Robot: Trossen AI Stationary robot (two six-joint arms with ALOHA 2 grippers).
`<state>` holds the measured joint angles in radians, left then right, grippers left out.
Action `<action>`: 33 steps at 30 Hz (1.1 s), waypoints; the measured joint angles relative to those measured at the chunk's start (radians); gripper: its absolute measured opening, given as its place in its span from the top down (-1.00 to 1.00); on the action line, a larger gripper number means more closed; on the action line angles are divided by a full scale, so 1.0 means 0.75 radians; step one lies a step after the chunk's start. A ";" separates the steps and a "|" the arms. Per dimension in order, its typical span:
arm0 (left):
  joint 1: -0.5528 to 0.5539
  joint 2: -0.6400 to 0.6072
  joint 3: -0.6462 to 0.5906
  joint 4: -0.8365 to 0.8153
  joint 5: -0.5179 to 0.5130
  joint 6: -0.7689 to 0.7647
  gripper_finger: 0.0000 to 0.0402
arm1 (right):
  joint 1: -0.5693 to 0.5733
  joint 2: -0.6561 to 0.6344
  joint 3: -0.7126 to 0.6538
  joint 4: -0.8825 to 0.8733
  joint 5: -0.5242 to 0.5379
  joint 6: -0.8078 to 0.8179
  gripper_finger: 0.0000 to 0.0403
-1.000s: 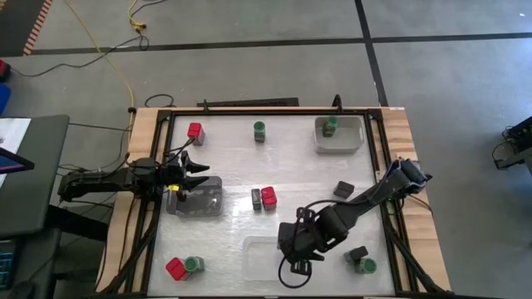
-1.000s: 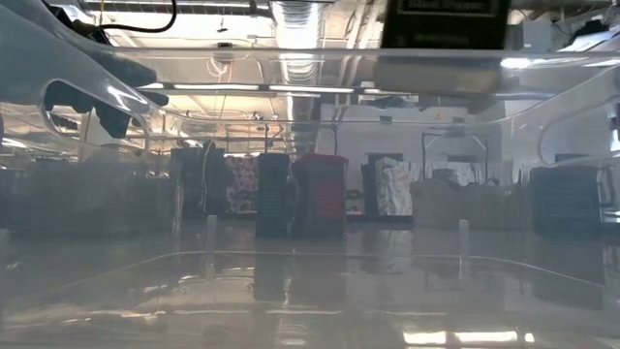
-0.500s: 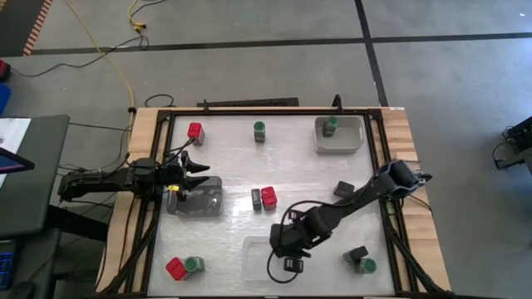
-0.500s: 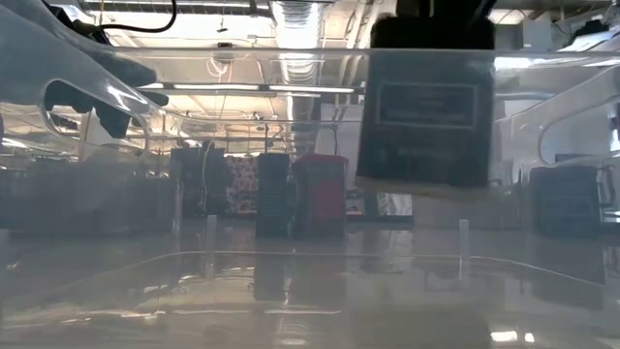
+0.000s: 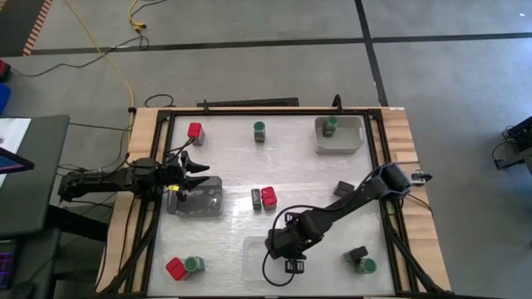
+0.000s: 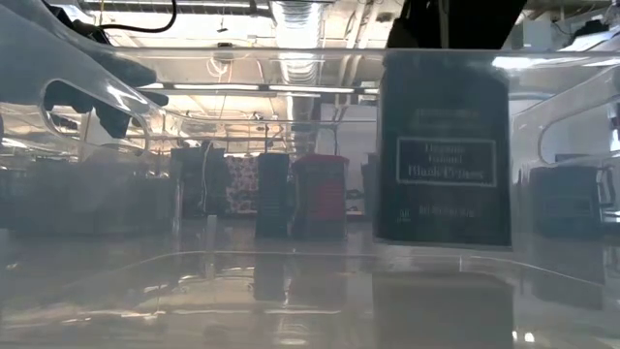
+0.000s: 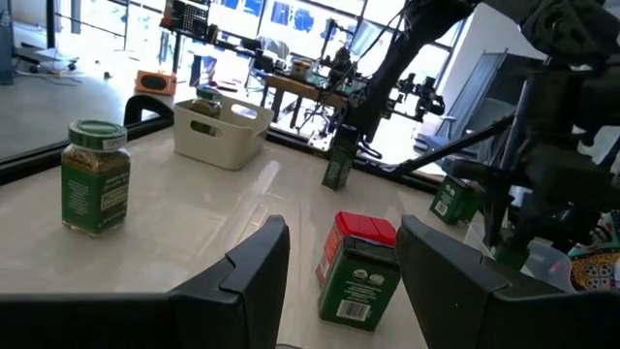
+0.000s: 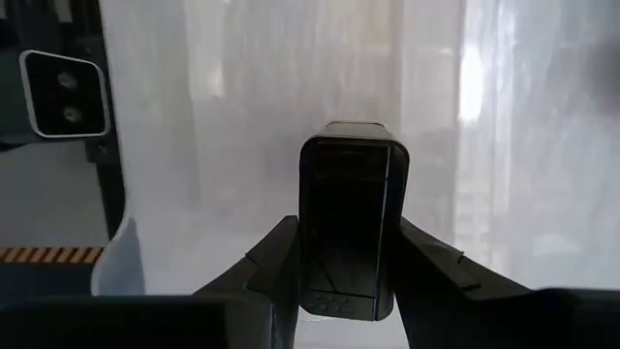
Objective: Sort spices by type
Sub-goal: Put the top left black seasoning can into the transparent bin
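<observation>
- I have the right gripper (image 5: 290, 253) down over the clear tray (image 5: 253, 257) at the near edge of the table, its fingers clamped on a black box (image 8: 351, 218) of spice.
- From table height the black box (image 6: 444, 160) stands upright inside the tray's clear wall, label facing the camera, its bottom just above or barely on the tray floor; I can't tell which.
- Its long axis runs straight up and down; the wrist camera looks along it, with the fingers pinching the two broad faces near the top.
- Step in hand, as I read it: setting this black box into the clear tray, the home for the black kind.
- Next move calls for lowering until the base sits flat, then opening the fingers and lifting straight up so the tall, narrow box doesn't tip.
- The left gripper (image 5: 196, 169) waits at the left side, hovering at the edge of the grey tray (image 5: 204, 199), fingers apart and holding nothing.
- Still loose on the table: a red spice (image 5: 268, 197) in the middle with a dark one touching it, a red spice (image 5: 195, 130) at the far left, a green-lidded jar (image 5: 259, 129) at the far middle, a red-and-green pair (image 5: 184, 267) near left, and another black box (image 5: 343, 189) beside my right arm.
- The white bin (image 5: 353, 137) at the far right already holds a green-lidded jar.
</observation>
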<state>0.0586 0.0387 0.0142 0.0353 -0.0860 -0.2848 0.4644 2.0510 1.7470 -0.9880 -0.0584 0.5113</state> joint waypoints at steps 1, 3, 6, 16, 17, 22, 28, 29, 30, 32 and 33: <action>0.000 0.000 0.000 0.000 0.000 0.000 0.09 | -0.002 0.000 0.000 0.000 -0.003 -0.018 0.23; 0.000 0.000 0.000 0.000 0.000 0.000 0.09 | -0.004 -0.001 0.000 0.004 -0.018 -0.054 0.22; 0.000 0.000 0.000 0.000 0.000 0.000 0.09 | -0.003 -0.001 0.000 0.002 -0.019 -0.070 0.19; 0.000 0.000 0.000 0.000 0.000 0.000 0.09 | -0.012 -0.001 0.000 0.038 -0.030 -0.136 0.12; 0.000 0.000 0.000 0.000 0.000 0.000 0.09 | -0.011 -0.001 0.000 0.052 -0.030 -0.136 0.11; 0.000 0.000 0.000 0.000 0.000 0.000 0.09 | -0.011 -0.001 0.000 0.083 -0.030 -0.137 0.07; 0.000 0.000 0.000 0.000 0.000 0.000 0.09 | -0.011 -0.001 0.000 0.079 -0.030 -0.137 0.07; 0.000 0.000 0.000 0.000 0.000 0.000 0.09 | -0.011 -0.001 0.000 0.078 -0.030 -0.136 0.06; 0.000 0.000 0.000 0.000 0.000 0.000 0.09 | -0.011 -0.001 0.000 0.078 -0.030 -0.136 0.06; 0.000 0.000 0.000 0.000 0.000 0.000 0.09 | -0.012 -0.001 0.000 0.079 -0.030 -0.136 0.06; 0.000 0.000 0.000 0.000 0.001 0.000 0.09 | -0.012 -0.001 0.000 0.078 -0.030 -0.136 0.06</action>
<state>0.0588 0.0387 0.0140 0.0353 -0.0856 -0.2848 0.4553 2.0506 1.7470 -0.9294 -0.0811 0.4092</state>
